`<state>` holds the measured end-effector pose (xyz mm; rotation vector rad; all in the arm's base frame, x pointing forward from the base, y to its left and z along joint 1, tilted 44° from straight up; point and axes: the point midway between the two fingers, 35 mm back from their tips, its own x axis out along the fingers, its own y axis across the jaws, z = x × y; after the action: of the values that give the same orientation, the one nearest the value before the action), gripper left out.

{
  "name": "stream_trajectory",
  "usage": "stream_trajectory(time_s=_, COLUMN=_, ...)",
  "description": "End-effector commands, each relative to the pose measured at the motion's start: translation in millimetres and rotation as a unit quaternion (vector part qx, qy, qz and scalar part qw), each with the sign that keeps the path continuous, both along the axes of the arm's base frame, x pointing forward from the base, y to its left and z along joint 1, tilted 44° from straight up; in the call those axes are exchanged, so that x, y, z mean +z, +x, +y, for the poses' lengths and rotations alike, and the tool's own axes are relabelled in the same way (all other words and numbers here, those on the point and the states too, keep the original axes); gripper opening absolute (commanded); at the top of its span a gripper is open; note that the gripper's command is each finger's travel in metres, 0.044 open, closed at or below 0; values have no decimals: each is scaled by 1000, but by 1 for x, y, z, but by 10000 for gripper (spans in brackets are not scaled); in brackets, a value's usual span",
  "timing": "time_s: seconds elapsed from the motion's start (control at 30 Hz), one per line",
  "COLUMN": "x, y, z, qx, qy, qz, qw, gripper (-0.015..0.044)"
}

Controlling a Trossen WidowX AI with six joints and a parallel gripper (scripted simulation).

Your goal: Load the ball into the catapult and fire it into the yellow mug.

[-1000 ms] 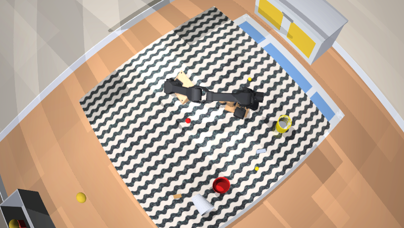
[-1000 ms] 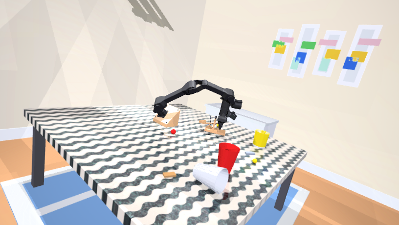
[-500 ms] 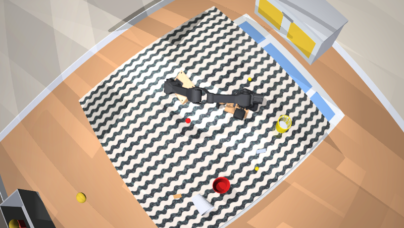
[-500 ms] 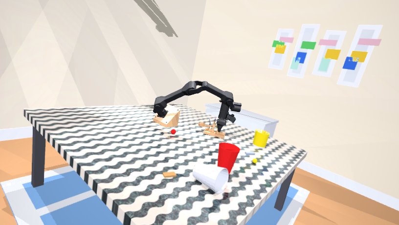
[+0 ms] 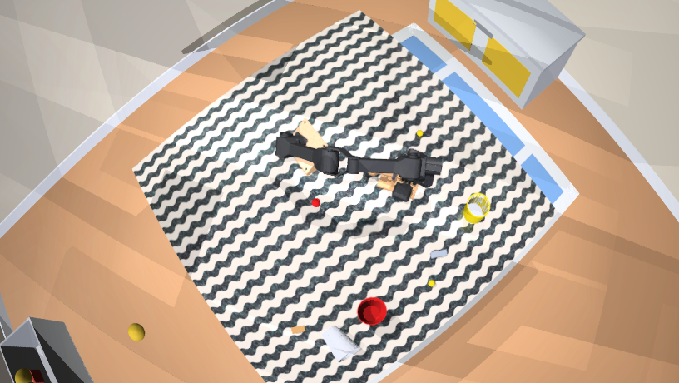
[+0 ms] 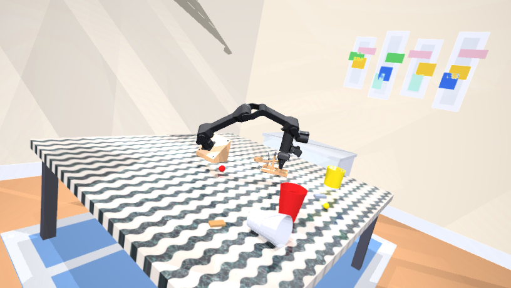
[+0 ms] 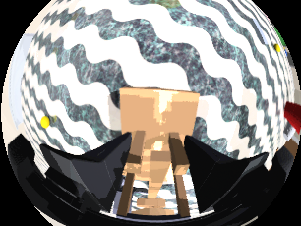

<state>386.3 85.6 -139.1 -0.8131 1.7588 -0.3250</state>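
The wooden catapult stands on the striped table under the arm, its flat end toward the top of the wrist view. My gripper points down over it and is open, with a finger close beside each side rail. The yellow mug stands upright beyond the catapult's flat end. A red ball lies near the arm's base. One yellow ball lies to one side of the catapult, another farther off. The catapult's cup is hidden in the wrist view.
A red cup stands upright, with a white cup lying on its side nearby. A small blue-grey block lies near the yellow mug. An orange block lies near the white cup.
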Motion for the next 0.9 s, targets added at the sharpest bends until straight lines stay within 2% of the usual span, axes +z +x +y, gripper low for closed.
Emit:
stream_trajectory(time_s=0.0, x=0, y=0, z=1, qx=0, qy=0, qz=0, qw=1000, gripper=368)
stream_trajectory(time_s=0.1, x=14, y=5, z=15, qx=1, qy=3, qz=-5, qw=1000, gripper=440)
stream_trajectory(time_s=0.27, x=65, y=12, z=60, qx=2, qy=13, qz=-18, qw=1000, gripper=440)
stream_trajectory(time_s=0.33, x=72, y=11, z=65, qx=3, qy=14, qz=-20, qw=1000, gripper=440)
stream_trajectory(time_s=0.43, x=61, y=13, z=57, qx=8, qy=13, qz=-21, qw=1000, gripper=440)
stream_trajectory(time_s=0.73, x=69, y=12, z=63, qx=7, qy=10, qz=-16, qw=1000, gripper=440)
stream_trajectory(time_s=0.87, x=41, y=7, z=38, qx=6, qy=3, qz=-5, qw=1000, gripper=440)
